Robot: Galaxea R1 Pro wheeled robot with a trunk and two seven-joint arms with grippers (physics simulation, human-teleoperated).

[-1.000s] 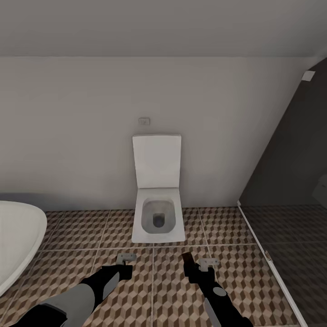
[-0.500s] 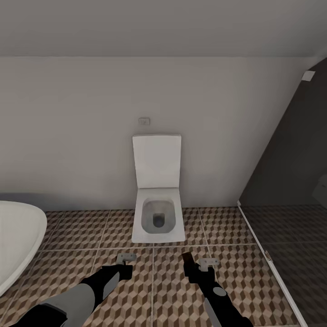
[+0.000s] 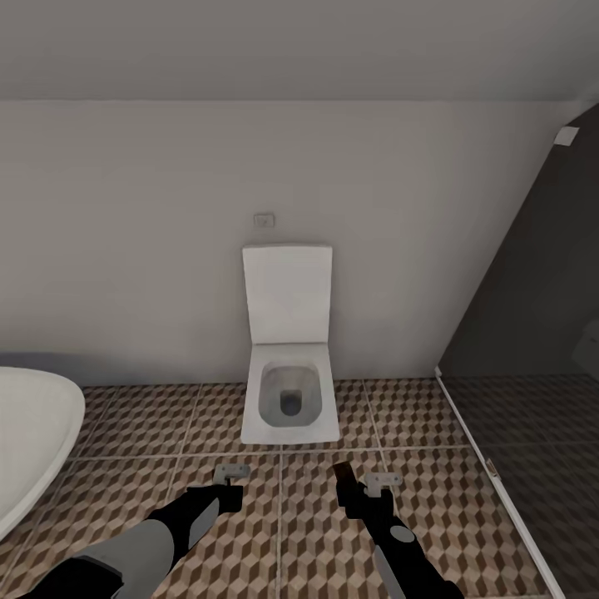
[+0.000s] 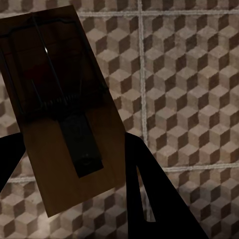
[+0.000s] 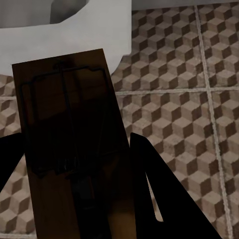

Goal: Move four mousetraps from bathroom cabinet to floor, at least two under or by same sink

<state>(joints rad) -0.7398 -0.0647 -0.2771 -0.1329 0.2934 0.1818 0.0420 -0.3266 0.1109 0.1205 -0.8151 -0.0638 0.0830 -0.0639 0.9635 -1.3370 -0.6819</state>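
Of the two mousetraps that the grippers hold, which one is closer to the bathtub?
The mousetrap in the left gripper: this mousetrap is held above the tiles, nearer the bathtub. The right gripper's mousetrap is nearer the dark shower glass.

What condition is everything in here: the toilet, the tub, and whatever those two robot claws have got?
White square toilet: lid raised against the wall, bowl open.
White rounded bathtub: partly in view at the left edge, standing on the cube-patterned tile floor.
Left gripper: shut on a flat dark-brown mousetrap, held above the tiles.
Right gripper: shut on a second dark-brown mousetrap, held above the tiles near the toilet.
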